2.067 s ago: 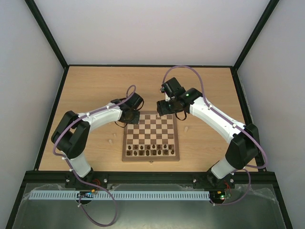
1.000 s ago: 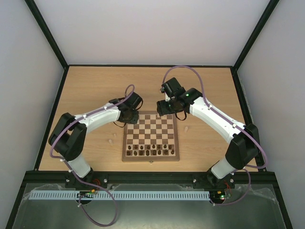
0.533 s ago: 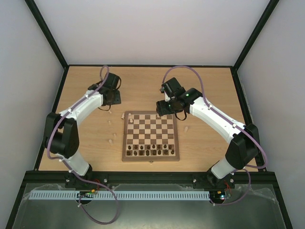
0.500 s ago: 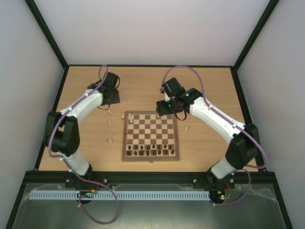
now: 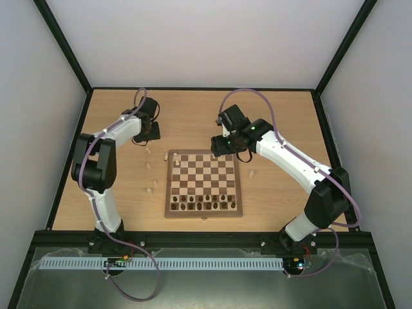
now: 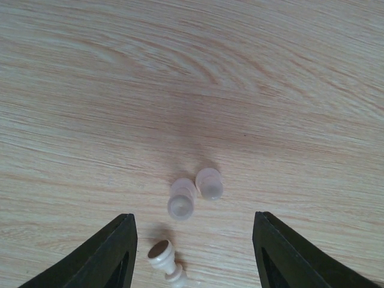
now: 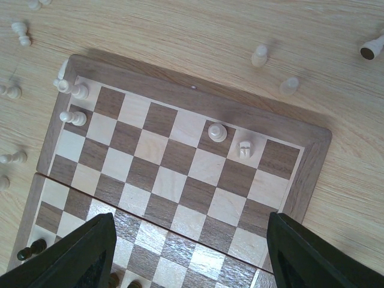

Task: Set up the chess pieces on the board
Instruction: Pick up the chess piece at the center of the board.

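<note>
The counter (image 5: 283,122) is the biggest thing on my screens, and the board (image 5: 205,215) sits towards its near edge, about midway between the side edges. Dark chessmen (image 5: 206,205) line the board's near edge.

My right claw (image 7: 191,237) hangs over the board's far edge, jaws wide with nothing in them. My left claw (image 6: 195,237) is out towards the counter's far-left corner, low over bare wood, its jaws parted to a middling gap and empty.

The chess pieces (image 7: 217,131) are split up. Two stand alone on squares near the board's far edge and a small cluster (image 7: 72,90) crowds its far-left corner. The rest are strewn on the counter off the board's left, far and right edges.

Just ahead of the left claw an upright pair (image 6: 182,201) stands so close I cannot tell whether they touch. A tipped piece (image 6: 163,255) lies on its side nearer the left finger.

I judge these to be very light, stiff turned wood with smooth, round sides, so they will likely roll or topple at a nudge and could squirt out of a careless pinch. I would come straight down and close across the narrow stem below the head, not on the rounded top. With the pair, the risk is one finger knocking the neighbour over, so I would line the jaws up so that only one piece lies between them. The tipped one I would take across its stem
</note>
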Motion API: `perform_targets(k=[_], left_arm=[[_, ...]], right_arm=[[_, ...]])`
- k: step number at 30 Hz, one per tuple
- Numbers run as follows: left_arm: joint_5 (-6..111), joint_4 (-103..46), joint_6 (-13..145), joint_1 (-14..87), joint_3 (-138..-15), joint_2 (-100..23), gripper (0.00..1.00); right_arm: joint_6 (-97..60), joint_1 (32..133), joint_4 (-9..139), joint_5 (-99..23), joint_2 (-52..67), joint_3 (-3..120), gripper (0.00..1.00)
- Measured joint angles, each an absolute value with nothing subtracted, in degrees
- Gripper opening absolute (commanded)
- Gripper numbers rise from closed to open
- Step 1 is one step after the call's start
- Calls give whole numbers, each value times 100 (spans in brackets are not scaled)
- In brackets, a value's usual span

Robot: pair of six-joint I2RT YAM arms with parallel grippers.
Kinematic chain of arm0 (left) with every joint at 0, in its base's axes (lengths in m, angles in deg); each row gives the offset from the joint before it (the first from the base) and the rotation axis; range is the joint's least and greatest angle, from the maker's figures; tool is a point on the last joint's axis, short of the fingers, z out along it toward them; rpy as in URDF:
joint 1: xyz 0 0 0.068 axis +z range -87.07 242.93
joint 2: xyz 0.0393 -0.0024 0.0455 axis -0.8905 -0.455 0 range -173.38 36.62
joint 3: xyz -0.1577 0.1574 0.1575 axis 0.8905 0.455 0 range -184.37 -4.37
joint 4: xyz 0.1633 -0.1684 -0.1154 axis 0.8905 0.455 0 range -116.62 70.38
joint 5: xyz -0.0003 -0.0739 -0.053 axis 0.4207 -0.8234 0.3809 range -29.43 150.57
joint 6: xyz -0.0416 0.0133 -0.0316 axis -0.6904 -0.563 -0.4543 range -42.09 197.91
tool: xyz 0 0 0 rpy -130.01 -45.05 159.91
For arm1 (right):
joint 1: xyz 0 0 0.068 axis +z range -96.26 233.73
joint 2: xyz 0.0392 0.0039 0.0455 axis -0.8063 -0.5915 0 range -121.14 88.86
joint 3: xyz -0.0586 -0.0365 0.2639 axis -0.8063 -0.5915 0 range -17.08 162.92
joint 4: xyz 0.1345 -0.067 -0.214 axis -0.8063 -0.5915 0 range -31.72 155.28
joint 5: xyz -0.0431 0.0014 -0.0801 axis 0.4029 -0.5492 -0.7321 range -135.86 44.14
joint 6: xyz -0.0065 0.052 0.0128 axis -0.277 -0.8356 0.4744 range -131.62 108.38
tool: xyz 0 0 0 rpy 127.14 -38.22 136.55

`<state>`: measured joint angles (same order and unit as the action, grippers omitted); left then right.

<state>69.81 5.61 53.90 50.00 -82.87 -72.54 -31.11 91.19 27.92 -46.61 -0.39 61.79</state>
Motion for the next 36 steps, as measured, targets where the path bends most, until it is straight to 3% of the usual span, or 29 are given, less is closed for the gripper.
perform_targets(k=[8,18,26,36], left_arm=[[6891,439,5442,5202,-8287,-7374,38],[6852,382,5449,5252,-8287,-7643,33],[6878,362,5455,5252,-8285,-7711,18],[6924,305,5460,5252,-8252,-7715,18]], right_arm=[[-3109,9119,2794,-4655,-46,6179,69],[-3104,9119,2814,-4655,-102,6109,69],[-3089,9119,2816,-4655,-115,6107,69],[-3087,9119,2816,-4651,-126,6105,69]])
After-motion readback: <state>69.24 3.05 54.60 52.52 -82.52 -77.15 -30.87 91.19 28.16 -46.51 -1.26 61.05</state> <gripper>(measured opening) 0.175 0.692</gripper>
